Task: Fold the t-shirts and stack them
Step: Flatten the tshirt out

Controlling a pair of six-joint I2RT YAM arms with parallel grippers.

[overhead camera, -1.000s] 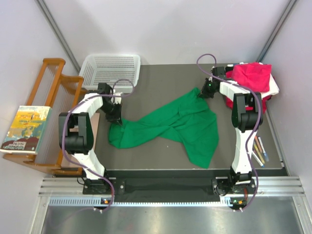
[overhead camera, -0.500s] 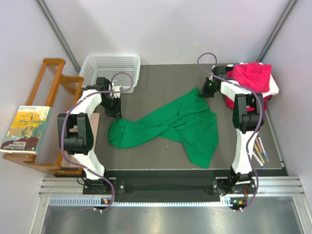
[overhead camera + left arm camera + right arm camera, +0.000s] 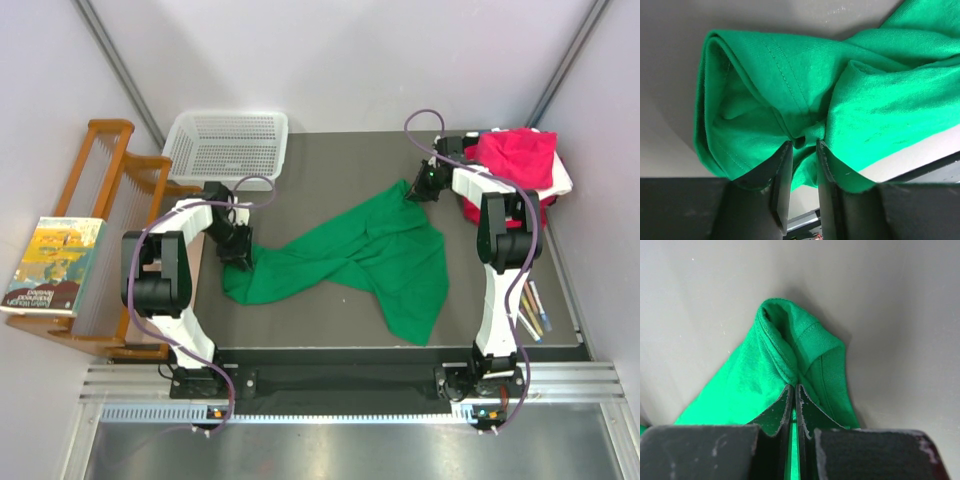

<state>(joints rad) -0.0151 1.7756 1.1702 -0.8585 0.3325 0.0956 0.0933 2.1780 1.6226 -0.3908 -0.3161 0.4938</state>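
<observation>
Green t-shirt [image 3: 350, 255] lay crumpled across middle of table [image 3: 330, 165]. Left gripper [image 3: 802, 146] was part open at bunched fold at shirt's left end. Right gripper [image 3: 794, 388] pinched hem at far corner. Pink-red pile [image 3: 515, 158] sat far right.

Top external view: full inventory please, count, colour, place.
table: 1, dark grey top, centre.
green t-shirt: 1, bright green, crumpled across the table.
pink t-shirt: 1, magenta-pink, atop the far-right pile.
white t-shirt: 1, white, edge showing under the pink.
red t-shirt: 1, red, edge showing low in that pile.
basket: 1, white mesh, far left.
rack: 1, wooden, left side.
book: 1, yellowish cover, on the rack.
pens: several, mixed colours, right edge.
left gripper: 1, black, part open at the green t-shirt's left end.
right gripper: 1, black, pinching its far corner.
</observation>
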